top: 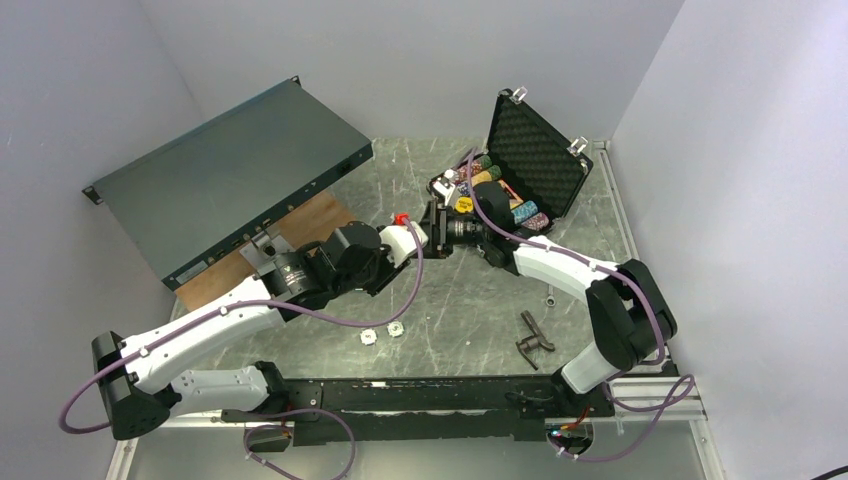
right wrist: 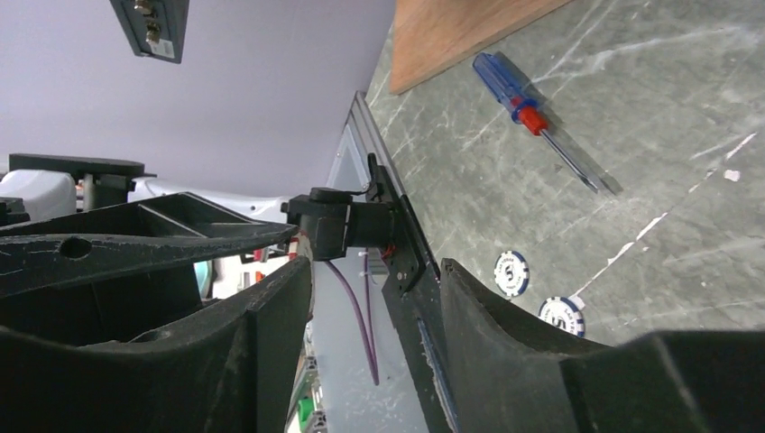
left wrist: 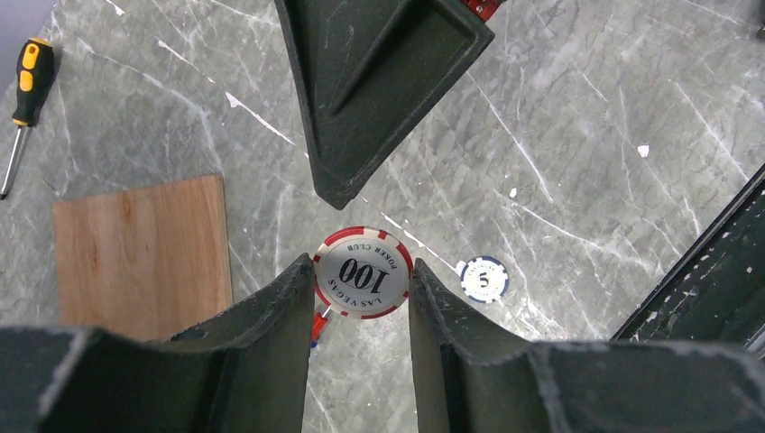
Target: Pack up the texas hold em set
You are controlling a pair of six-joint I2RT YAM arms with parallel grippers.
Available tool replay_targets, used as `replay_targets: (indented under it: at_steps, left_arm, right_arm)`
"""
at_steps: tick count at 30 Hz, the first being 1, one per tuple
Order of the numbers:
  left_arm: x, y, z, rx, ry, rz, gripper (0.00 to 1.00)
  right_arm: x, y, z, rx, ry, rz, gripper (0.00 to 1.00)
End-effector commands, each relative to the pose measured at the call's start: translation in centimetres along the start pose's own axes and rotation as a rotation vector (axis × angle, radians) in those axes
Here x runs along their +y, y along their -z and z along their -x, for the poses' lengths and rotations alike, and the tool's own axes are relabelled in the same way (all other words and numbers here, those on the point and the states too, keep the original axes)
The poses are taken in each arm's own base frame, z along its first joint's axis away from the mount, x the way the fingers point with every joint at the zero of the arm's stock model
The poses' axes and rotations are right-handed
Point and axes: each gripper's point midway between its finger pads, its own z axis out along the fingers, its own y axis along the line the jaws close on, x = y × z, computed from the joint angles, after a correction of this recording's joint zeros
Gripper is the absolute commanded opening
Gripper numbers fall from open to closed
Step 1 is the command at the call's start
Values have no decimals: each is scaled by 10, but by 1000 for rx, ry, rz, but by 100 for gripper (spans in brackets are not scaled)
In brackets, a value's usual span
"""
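Observation:
The black briefcase (top: pixel 536 158) stands open at the back right, foam lid up, with rows of multicoloured chips (top: pixel 503 198) inside. My left gripper (left wrist: pixel 361 269) is shut on a red-and-white "100" poker chip (left wrist: pixel 363 273), held by its edges above the table. My right gripper (right wrist: pixel 374 271) faces it from the briefcase side; its jaws stand apart with nothing between them. One of its fingers (left wrist: pixel 379 90) hangs just beyond the chip. In the top view both grippers (top: pixel 428 236) meet at mid-table. Two blue-and-white "5" chips (top: pixel 368 336) (top: pixel 395 328) lie on the table.
A large dark rack unit (top: pixel 225 180) lies at the back left, over a wooden board (top: pixel 300 232). A red-blue screwdriver (right wrist: pixel 528 110) lies near the board, and a yellow-black screwdriver (left wrist: pixel 27 95) further left. A small silver wrench (top: pixel 551 295) and a dark tool (top: pixel 533 337) lie front right.

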Motion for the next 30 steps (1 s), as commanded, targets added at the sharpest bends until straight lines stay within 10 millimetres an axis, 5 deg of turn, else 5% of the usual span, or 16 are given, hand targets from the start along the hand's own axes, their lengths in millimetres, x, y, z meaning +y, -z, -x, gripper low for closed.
replay_targets:
  at_steps: [1, 15, 23, 30]
  left_arm:
    - [4, 6, 16, -69, 7, 7, 32]
    - [0, -1, 11, -45, 7, -5, 32]
    - [0, -4, 10, -32, 13, 0, 31]
    - [-4, -8, 10, -32, 16, -21, 30]
  right_arm:
    - [38, -6, 7, 3, 86, 100, 55]
    - [39, -28, -24, 63, 65, 131, 44]
    - [37, -19, -24, 6, 56, 118, 59]
    - [14, -5, -18, -50, 2, 33, 60]
